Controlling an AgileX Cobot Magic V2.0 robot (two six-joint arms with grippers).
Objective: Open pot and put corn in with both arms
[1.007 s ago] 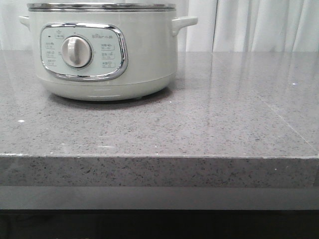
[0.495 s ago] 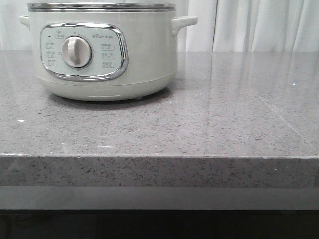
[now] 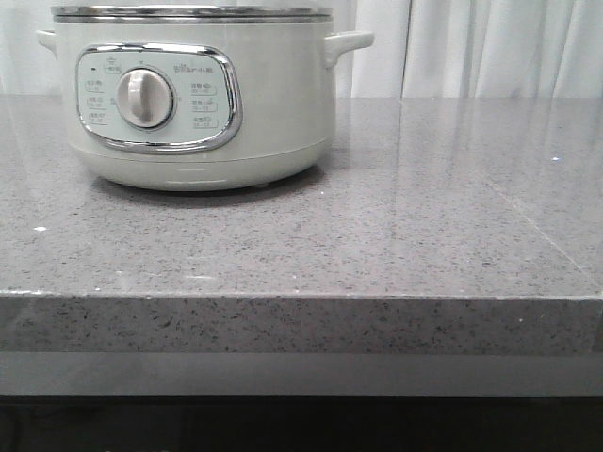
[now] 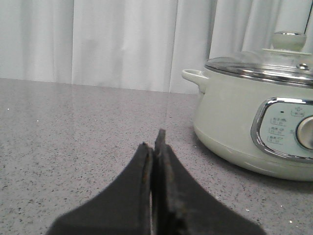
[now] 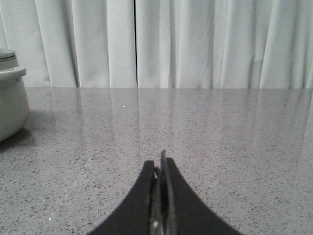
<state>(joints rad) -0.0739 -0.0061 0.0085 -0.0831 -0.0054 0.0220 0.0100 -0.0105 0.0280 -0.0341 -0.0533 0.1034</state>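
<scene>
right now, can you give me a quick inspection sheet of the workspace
surface: speckled grey stone countertop, glossy, bare in front of the cooker
job's things: pale grey-green round electric pot on the counter's left, glass lid on; corn nothing seen
clutter: nothing seen
end effectors: left end effector shut, holding nothing, low over the counter; right end effector shut, holding nothing
cables: nothing seen
surroundings: white pleated curtains behind the counter

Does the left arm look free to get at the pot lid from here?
Probably yes. Bare countertop lies between the shut left claw and the pot, and nothing stands over the glass lid or its knob.
</scene>
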